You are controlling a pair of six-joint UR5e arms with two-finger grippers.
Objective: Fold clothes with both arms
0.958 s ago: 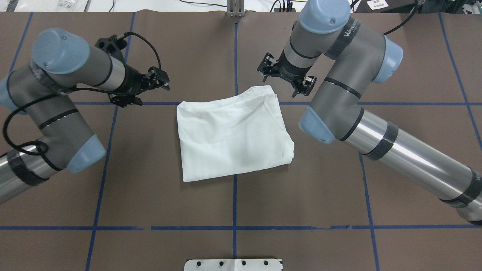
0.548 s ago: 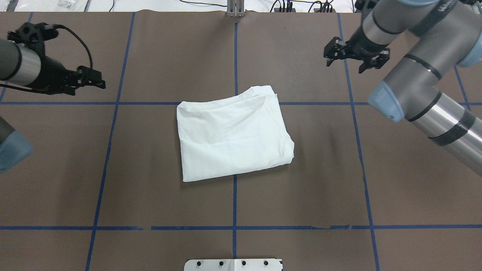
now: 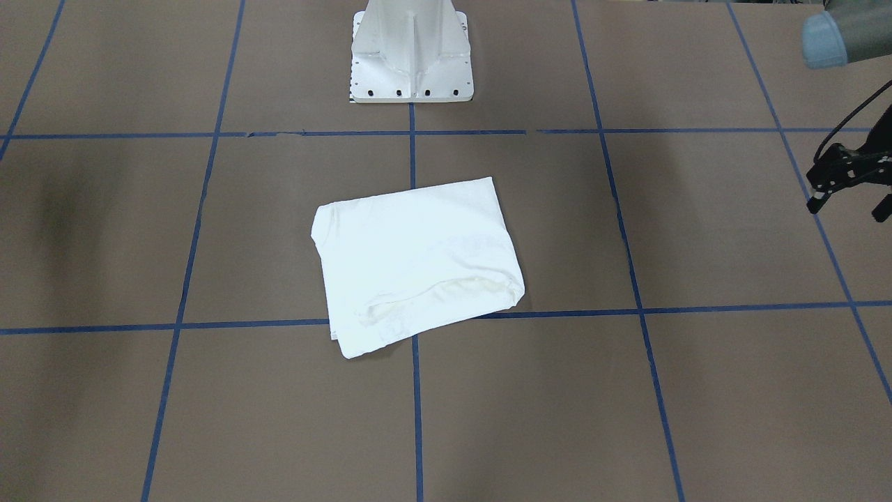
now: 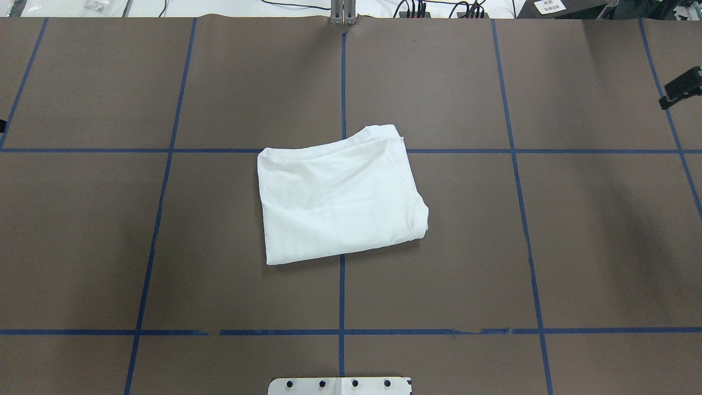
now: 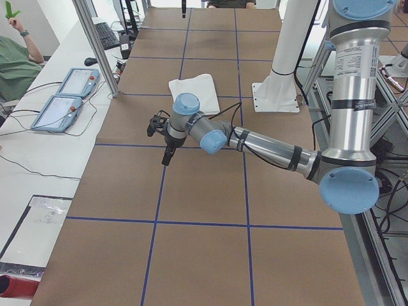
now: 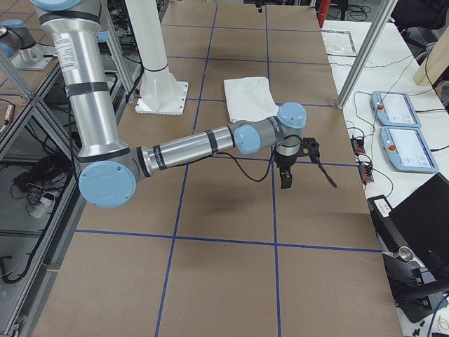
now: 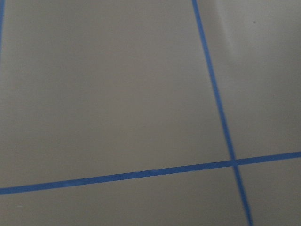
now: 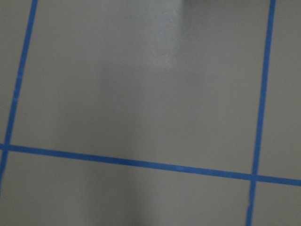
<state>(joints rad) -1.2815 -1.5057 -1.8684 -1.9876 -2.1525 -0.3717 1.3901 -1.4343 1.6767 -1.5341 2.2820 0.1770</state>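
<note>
We saw the white T-shirt (image 4: 340, 200) lying folded at the middle of the table (image 4: 164, 247), the left gripper (image 3: 847, 209) spread wide and empty well apart from it, while the right gripper (image 4: 680, 88) was also open and empty.

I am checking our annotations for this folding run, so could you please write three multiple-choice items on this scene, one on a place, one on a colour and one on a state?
1. Where does the white T-shirt lie?
A. On the white pedestal base.
B. Mid-table, over a tape crossing.
C. At the table's far edge.

2. What colour are the tape lines?
A. Red.
B. Blue.
C. Yellow.

3. What state is the T-shirt in?
A. Folded, lying free.
B. Spread flat, sleeves out.
C. Lifted by both grippers.

Answers:
1 B, it covers a line crossing near the middle of the table.
2 B, the grid is blue on brown.
3 A, it is a compact fold, and the left gripper and right gripper hang off to the sides, apart from it.
</note>
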